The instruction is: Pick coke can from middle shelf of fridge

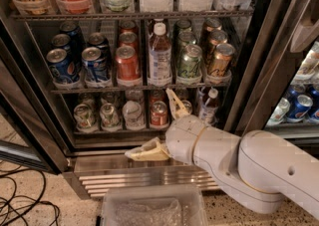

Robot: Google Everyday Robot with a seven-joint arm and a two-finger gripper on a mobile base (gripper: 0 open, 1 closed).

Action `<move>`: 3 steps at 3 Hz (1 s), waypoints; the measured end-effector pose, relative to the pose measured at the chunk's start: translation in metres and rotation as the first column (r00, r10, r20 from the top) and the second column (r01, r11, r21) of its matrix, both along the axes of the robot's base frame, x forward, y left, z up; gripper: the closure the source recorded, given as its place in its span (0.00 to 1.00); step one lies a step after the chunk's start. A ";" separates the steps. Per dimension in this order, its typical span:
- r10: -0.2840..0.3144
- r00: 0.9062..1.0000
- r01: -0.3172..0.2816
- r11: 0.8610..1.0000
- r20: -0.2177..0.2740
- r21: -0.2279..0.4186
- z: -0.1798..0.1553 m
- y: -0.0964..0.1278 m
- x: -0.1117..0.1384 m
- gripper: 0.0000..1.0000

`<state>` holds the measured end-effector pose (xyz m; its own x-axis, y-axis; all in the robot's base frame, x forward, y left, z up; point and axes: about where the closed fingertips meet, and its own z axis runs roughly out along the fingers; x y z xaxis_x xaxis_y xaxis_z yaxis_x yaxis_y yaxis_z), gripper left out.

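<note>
Coke can (128, 63): upright at the front of its row on the middle shelf (102, 90), centre-left of the frame — a blue Pepsi can (96, 64) just beside it on the left, a labelled bottle (159, 53) on the right
Claw (149, 123): below that shelf, lower centre of the frame, in front of the fridge (124, 181) base; fingers spread wide, nothing held
Handling: likely thin-walled aluminium, light if empty, moderate if full; smooth, perhaps damp from the cold, so slippery — dents under a hard squeeze
Where to hold: across the round body at mid-height, one finger in each gap beside it
Risk: neighbours are close, so a nudged can may tip
</note>
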<state>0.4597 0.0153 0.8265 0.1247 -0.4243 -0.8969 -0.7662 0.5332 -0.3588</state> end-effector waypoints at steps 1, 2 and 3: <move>-0.070 0.992 0.065 0.997 0.109 0.045 0.011 -0.005 0.025 0.00; -0.094 0.970 0.090 0.996 0.226 0.029 0.014 0.006 0.031 0.00; -0.061 0.965 0.036 0.994 0.256 0.101 0.025 0.063 0.017 0.00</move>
<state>0.4770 0.0780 0.8516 0.3388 -0.3500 -0.8733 -0.6264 0.6086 -0.4870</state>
